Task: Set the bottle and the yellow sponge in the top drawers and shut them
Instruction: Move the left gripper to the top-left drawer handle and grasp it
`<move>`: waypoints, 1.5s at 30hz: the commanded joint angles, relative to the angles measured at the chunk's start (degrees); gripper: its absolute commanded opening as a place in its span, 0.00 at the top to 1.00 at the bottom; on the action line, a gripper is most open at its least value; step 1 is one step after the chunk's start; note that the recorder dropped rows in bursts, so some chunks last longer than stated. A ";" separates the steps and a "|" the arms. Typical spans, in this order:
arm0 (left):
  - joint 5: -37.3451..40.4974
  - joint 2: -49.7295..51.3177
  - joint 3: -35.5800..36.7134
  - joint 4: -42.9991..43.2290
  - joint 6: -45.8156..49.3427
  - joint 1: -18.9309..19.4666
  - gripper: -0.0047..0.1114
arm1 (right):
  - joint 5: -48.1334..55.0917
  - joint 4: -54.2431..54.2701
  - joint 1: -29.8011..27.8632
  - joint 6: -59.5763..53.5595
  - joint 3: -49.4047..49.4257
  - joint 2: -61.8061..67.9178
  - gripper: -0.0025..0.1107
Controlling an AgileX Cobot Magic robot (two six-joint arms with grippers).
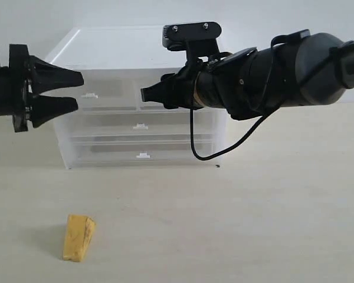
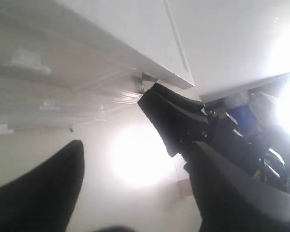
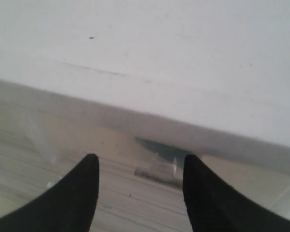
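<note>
Exterior: the left tool hangs wide open and empty by the left edge of the drawer unit, level with the top drawers. The right tool noses at the right-hand one. Both look shut. The sponge lies on the tabletop, well in front of the unit. The bottle shows in no view, so I cannot tell where it is.

Left wrist: the right tool sits close by at the unit's upper corner. With the arms this near, a swing by either could knock them together.

Right wrist: the jaws stand wide, holding nothing, with a tab just ahead between them. The tab is small, so the grip may slip off. A forward nudge would likely shove the light unit back.
</note>
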 commanded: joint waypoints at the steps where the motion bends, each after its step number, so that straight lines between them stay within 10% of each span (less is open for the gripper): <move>1: 5.39 8.11 0.89 -6.64 5.89 0.17 0.46 | -1.69 -2.19 -0.34 -0.79 -1.62 1.11 0.55; 21: 2.57 17.76 -11.94 -6.64 3.18 0.21 0.47 | -1.62 -2.19 -0.34 -1.79 -1.62 1.11 0.55; 33: 2.82 17.76 -14.08 -6.64 3.18 0.21 0.84 | -1.62 -2.19 -0.34 -1.88 -1.62 1.11 0.55; 45: 5.59 17.76 -14.08 -6.64 3.70 0.21 0.93 | -0.37 -2.19 -0.34 -2.07 -1.62 1.11 0.55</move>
